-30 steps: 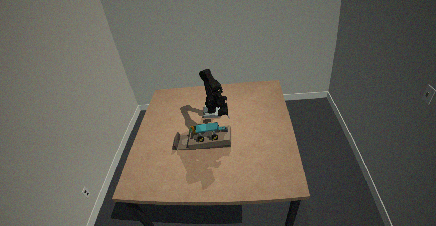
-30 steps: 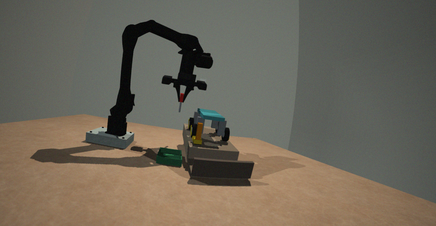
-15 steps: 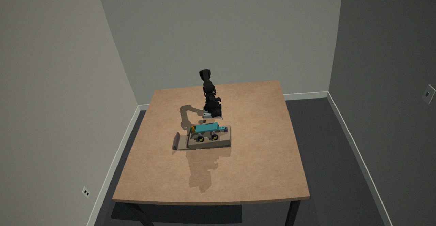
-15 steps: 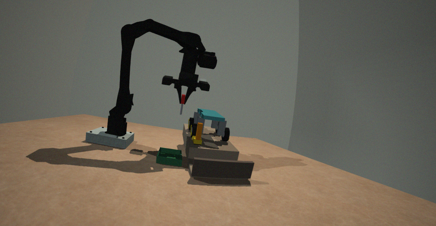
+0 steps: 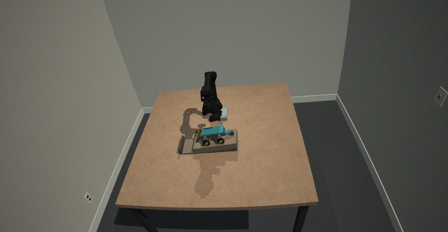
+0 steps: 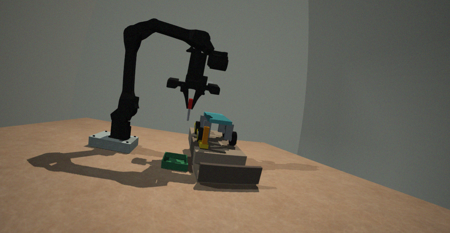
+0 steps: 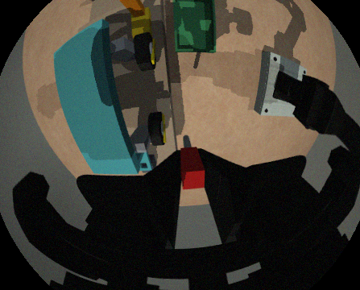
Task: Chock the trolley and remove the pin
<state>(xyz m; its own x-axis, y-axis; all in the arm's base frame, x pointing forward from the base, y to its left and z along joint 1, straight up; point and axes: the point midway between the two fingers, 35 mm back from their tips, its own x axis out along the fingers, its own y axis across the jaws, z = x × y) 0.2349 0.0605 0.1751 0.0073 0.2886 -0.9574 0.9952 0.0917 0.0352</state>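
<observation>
The hand, raised above the counter, is clenched on the red-headed stop pin, whose grey shaft hangs below its fingertips, with the teal trolley and yellow chock on the ramp just beside and below, and the green tray lower, toward the arm's base.

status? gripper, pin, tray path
Gripper shut on stop pin, pin out, held in the air beside the trolley. Chock against a downhill wheel. Green tray not yet reached; nothing seen in the way.
</observation>
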